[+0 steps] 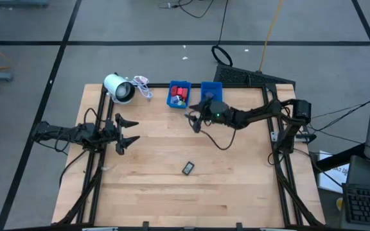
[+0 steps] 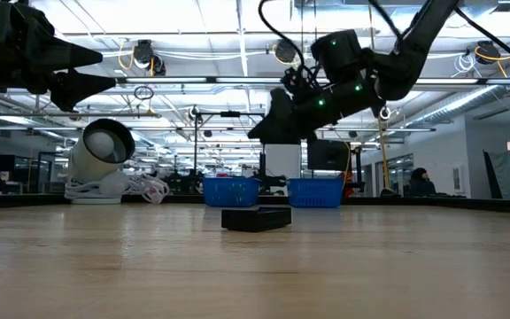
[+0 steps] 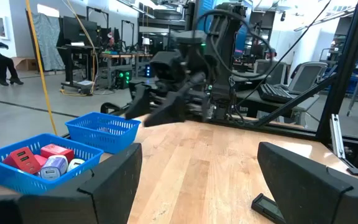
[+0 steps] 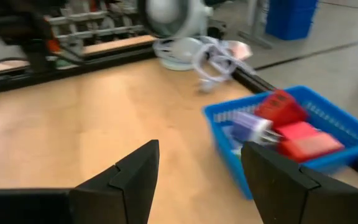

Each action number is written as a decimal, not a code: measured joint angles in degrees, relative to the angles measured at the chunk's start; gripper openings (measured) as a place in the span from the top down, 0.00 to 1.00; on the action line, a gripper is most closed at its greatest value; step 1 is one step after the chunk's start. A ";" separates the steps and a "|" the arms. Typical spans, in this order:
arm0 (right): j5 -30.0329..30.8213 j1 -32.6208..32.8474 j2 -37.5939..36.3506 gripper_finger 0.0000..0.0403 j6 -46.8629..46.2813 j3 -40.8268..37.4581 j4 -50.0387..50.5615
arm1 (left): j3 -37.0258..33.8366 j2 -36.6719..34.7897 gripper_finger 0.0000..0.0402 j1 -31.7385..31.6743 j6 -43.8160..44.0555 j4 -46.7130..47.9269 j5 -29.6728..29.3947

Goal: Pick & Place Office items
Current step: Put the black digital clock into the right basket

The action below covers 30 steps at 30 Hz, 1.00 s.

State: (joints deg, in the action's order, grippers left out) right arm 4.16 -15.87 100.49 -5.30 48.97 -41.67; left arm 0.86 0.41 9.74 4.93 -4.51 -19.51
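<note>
Pale wooden table [image 1: 236, 186] carries two blue bins at its far edge, side by side. One bin [image 1: 179, 94] holds the gathered office items [image 4: 284, 127]: red blocks, a white-and-purple piece and others packed together. Its neighbour, the second bin [image 1: 211, 90], shows no contents that can be made out.

Right gripper [image 1: 194, 120] hangs in the air just in front of the bins, its fingers [image 4: 129, 177] spread apart with nothing between them; the filled bin lies just ahead of and beside the fingertips. Left gripper [image 1: 126, 133] hovers above the table's left side, fingers [image 3: 303, 180] likewise wide apart and empty, pointed across the boards toward the other arm.

One dark item [image 1: 188, 168] lies alone on the bare wood, well apart from both sets of fingers and nearer the front of the table. A white lamp [image 1: 119, 88] with a coiled white cable [image 1: 142, 86] sits near the far left corner.
</note>
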 joint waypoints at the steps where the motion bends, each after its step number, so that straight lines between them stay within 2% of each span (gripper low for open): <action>1: 0.01 0.93 0.00 0.47 0.00 0.00 -0.34 | 0.00 0.00 0.19 -0.01 -0.02 0.00 -0.01; 30: 0.22 25.19 0.00 0.47 1.62 0.00 -0.05 | 0.00 0.02 0.19 0.00 0.00 -0.02 0.00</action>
State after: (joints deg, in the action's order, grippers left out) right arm 4.38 9.32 100.49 -3.68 48.97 -41.72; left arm 0.86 0.43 9.74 4.93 -4.54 -19.51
